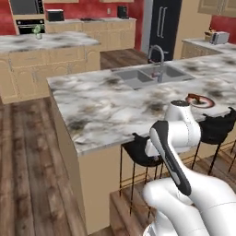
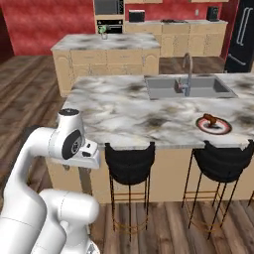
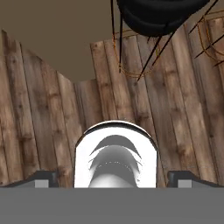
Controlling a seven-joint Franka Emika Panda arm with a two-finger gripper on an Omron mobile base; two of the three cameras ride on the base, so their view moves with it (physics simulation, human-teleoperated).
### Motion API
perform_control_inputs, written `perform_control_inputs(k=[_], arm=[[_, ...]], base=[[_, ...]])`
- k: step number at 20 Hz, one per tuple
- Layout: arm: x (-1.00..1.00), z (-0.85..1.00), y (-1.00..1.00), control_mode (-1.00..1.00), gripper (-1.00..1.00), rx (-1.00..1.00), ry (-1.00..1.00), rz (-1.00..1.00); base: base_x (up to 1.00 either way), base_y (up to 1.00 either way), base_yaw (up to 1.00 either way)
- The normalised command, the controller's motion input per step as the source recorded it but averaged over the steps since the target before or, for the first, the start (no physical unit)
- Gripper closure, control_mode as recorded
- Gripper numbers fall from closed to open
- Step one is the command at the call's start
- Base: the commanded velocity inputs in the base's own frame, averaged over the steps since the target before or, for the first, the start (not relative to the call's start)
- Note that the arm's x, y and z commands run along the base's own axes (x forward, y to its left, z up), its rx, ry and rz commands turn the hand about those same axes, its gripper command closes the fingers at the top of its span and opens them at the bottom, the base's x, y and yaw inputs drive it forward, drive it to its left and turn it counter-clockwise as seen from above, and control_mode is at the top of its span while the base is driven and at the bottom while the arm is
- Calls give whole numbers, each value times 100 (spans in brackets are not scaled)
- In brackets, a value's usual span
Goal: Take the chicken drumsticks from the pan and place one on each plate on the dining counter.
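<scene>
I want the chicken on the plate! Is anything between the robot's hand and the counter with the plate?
Yes. The gripper hangs low, open, pointing at the wooden floor beside a black stool. The dining counter edge sits above it, so it must rise past that to reach the patterned plate.

You get both base views from behind the arm, sharing the dining counter [image 1: 106,103]; your hand view faces the floor [image 3: 39,113] closely.

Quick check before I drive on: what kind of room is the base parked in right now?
A home kitchen, most likely. The marbled dining counter has a built-in sink with a tall faucet, dark stools are tucked under its edge, and a wall oven sits at the back.
</scene>
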Motion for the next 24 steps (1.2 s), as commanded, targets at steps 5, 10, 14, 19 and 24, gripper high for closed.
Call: perform_control_inputs(k=[5,10,14,19,24], arm=[[0,0,0,100,-100,0,0,0],[0,0,0,100,-100,0,0,0],[0,0,0,100,-100,0,0,0],[0,0,0,100,-100,0,0,0],[0,0,0,100,-100,0,0,0]], base=[[-7,100,0],[-2,100,0],[0,100,0],[0,100,0],[14,100,-7]])
